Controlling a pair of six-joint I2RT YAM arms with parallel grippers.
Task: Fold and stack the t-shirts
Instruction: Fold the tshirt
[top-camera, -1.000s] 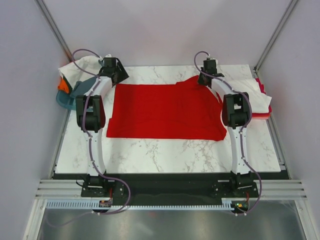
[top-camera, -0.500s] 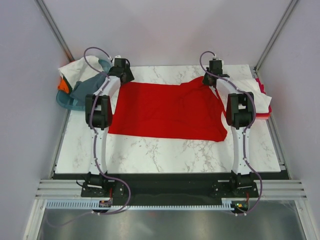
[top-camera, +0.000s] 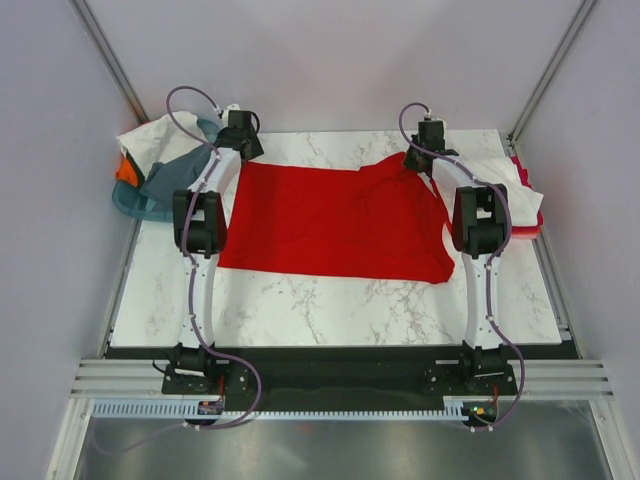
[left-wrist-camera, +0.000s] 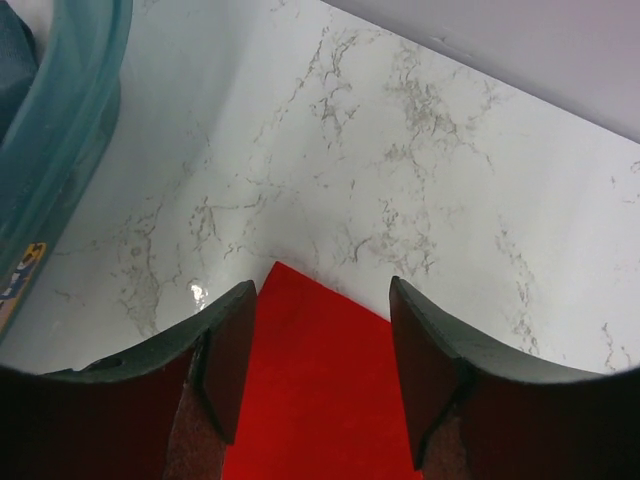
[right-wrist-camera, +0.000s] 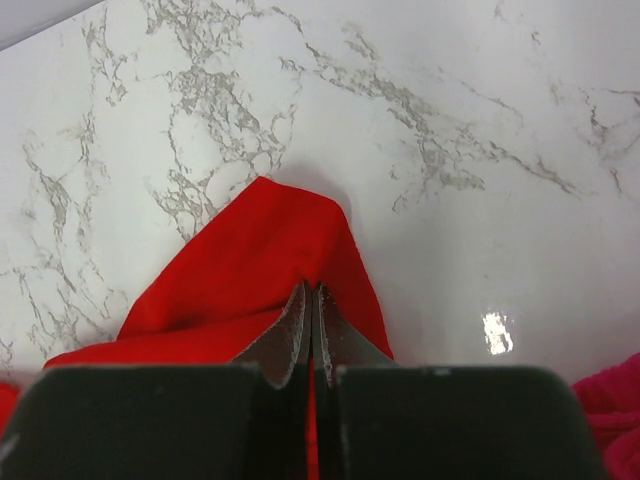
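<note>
The red t-shirt (top-camera: 335, 222) lies spread flat mid-surface, mostly smooth, bunched only at its far right corner where my right jaws are lifting it. A second ago it sat slightly further left; it has slid a little right and the far right corner has been tugged the same way. The right wrist view shows the right jaws fully closed with a peak of red cloth (right-wrist-camera: 250, 270) pinched between them. That grip is unchanged.

The bigger change is on the left. My left arm (top-camera: 200, 220), by the teal basket (top-camera: 128, 205), has shifted a little at the shirt's far left corner. The left jaws have narrowed a bit but are still open. In the left wrist view they straddle the red corner tip (left-wrist-camera: 320, 400), one on each side, with nothing clamped yet. I can't tell if they touch the surface (top-camera: 330, 300).

My read: one far corner is held and the other is lined up, so the next step is to close the left jaws on that corner. Then both arms can carry the far edge for the first fold. The corner is thin and flat, so the risk is closing on air.

More tees wait around it. Grey (top-camera: 170, 180), white (top-camera: 150, 135) and orange (top-camera: 125, 170) ones hang out of the basket. A white tee (top-camera: 500, 180) lies over a red one (top-camera: 530, 225) at the right edge. Nothing is folded yet, so the task is at an early stage.
</note>
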